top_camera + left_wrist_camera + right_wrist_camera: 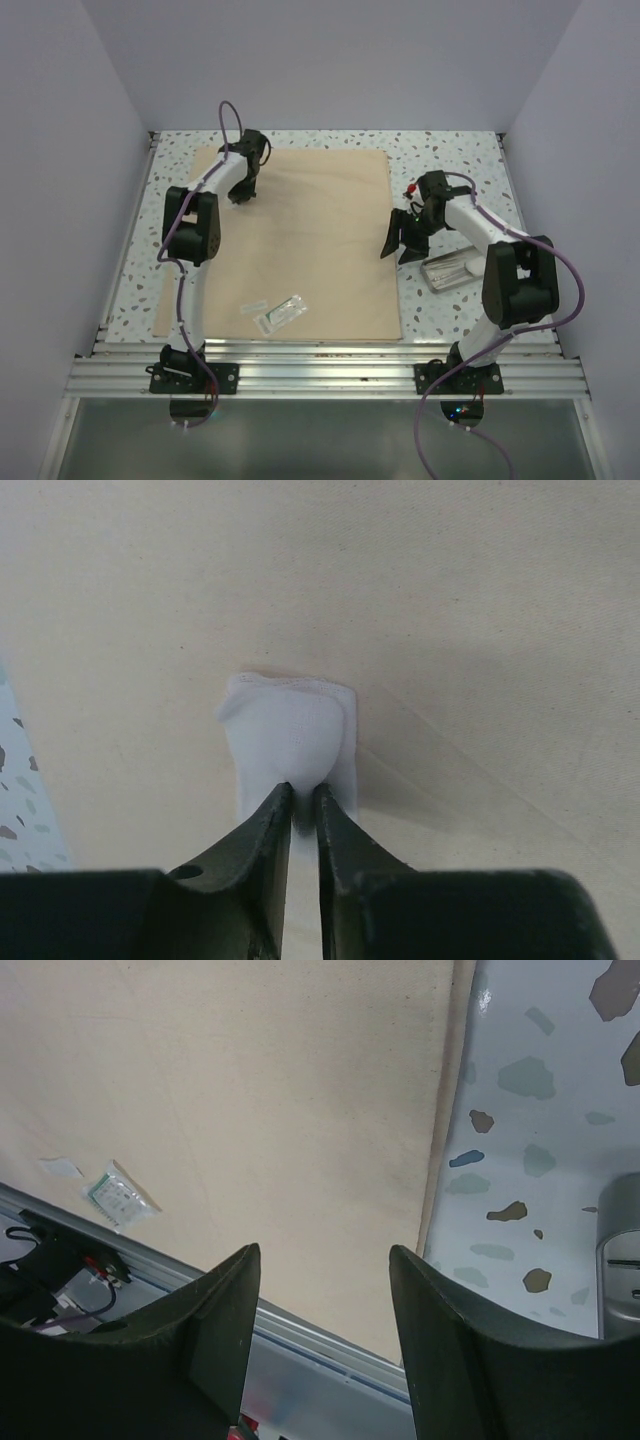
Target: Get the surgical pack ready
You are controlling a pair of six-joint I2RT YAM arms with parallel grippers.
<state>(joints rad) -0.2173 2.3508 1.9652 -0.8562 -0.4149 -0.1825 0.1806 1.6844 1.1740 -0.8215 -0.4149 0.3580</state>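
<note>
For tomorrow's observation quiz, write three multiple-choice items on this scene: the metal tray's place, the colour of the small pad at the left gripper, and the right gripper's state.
1. The metal tray lies: A on the table, right of the tan cloth; B on the cloth's middle; C off the table.
2. The small pad at the left gripper is: A red; B white; C black.
3. The right gripper is: A shut on the tray; B shut on the cloth; C open and empty.
Key: 1 A, it sits on speckled tabletop beside the cloth's right edge; 2 B, it shows white against the tan; 3 C, its fingers stand wide apart with nothing between.
</note>
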